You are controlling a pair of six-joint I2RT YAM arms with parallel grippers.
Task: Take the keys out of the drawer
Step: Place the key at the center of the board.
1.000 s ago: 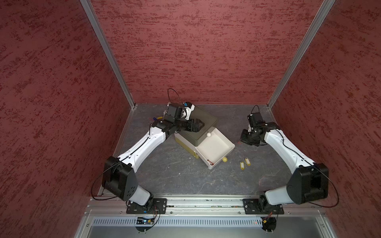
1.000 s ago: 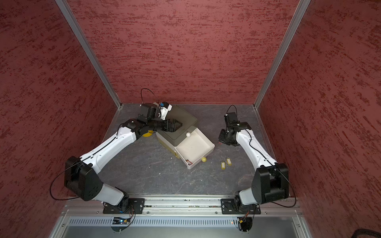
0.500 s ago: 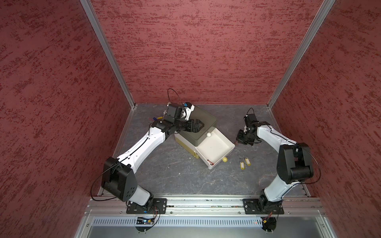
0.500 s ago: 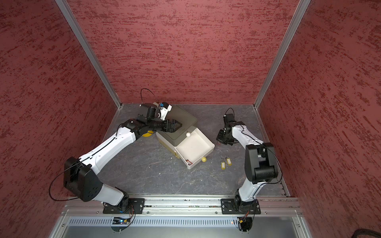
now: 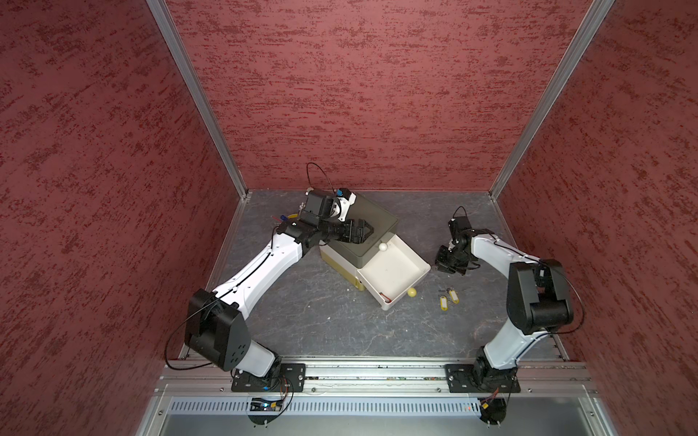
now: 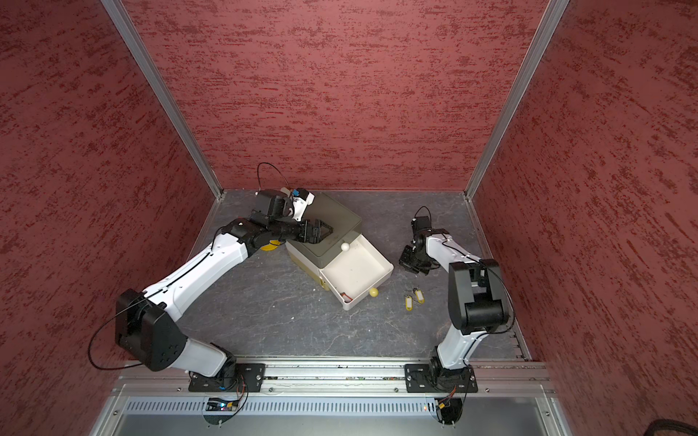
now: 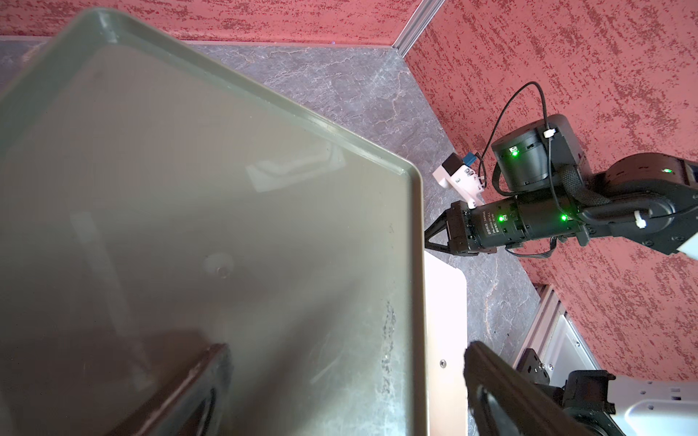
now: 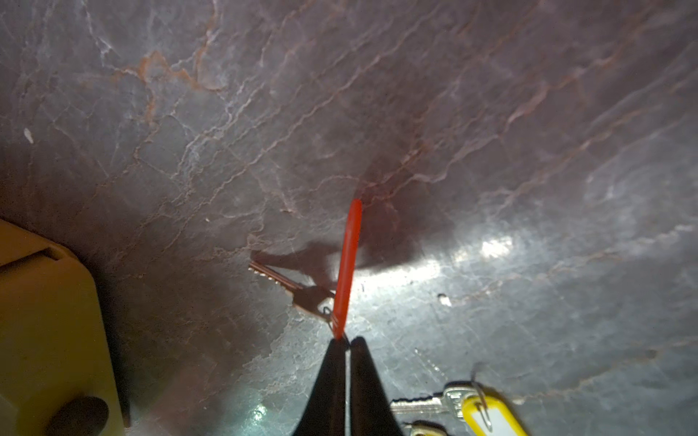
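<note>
Red-tagged key (image 8: 349, 264) sits on the floor (image 8: 491, 151) at the tips of my right gripper (image 8: 345, 341), jaws barely parted; whether they still pinch it I can't tell. Two yellow keys (image 5: 443, 303) lie outside the drawer (image 5: 417, 281), something red (image 5: 384, 298) is left inside, and the left gripper (image 5: 364, 231) is wide open over the cabinet (image 5: 379, 222). Since a second ago, the right elbow (image 5: 538, 298) has folded in and its gripper has come down to the table.
</note>
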